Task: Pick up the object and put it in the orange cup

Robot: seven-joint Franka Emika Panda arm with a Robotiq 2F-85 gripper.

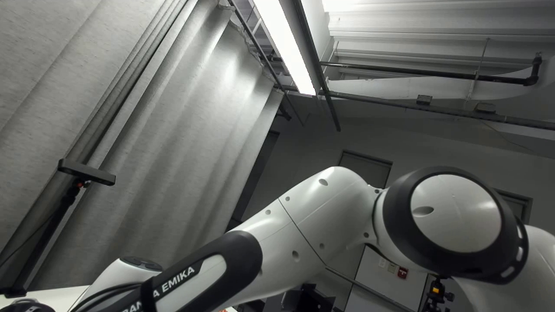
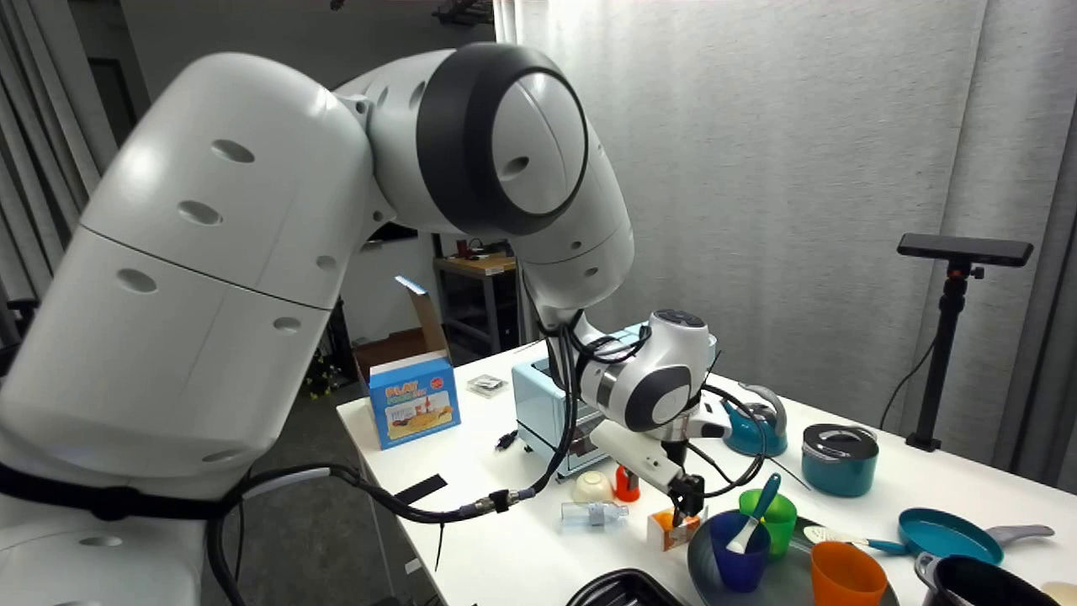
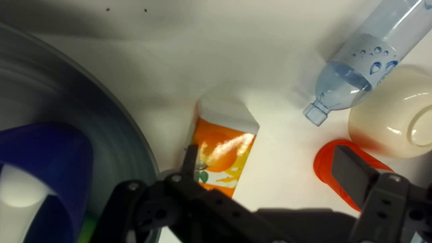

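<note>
The orange cup (image 2: 846, 576) stands on a dark grey plate (image 2: 791, 585) at the lower right of an exterior view. Which item the task calls the object cannot be told. A small white-and-orange juice carton (image 3: 221, 148) rests on the table under my gripper (image 3: 271, 165). In the wrist view the jaws are wide apart, with nothing gripped. The left finger (image 3: 191, 156) overlaps the carton's left edge; the right finger (image 3: 351, 172) covers part of a red bottle-like item (image 3: 325, 165). Whether either touches is unclear. The orange cup is outside the wrist view.
A blue cup (image 2: 740, 547) holding a white-headed utensil and a green cup (image 2: 782, 515) share the plate. Near the carton lie a clear bottle (image 3: 364, 64) and a cream bowl (image 3: 395, 114). A black tray (image 2: 627, 589), toaster (image 2: 538, 404), pot (image 2: 839, 467) and pan (image 2: 947, 534) also occupy the table.
</note>
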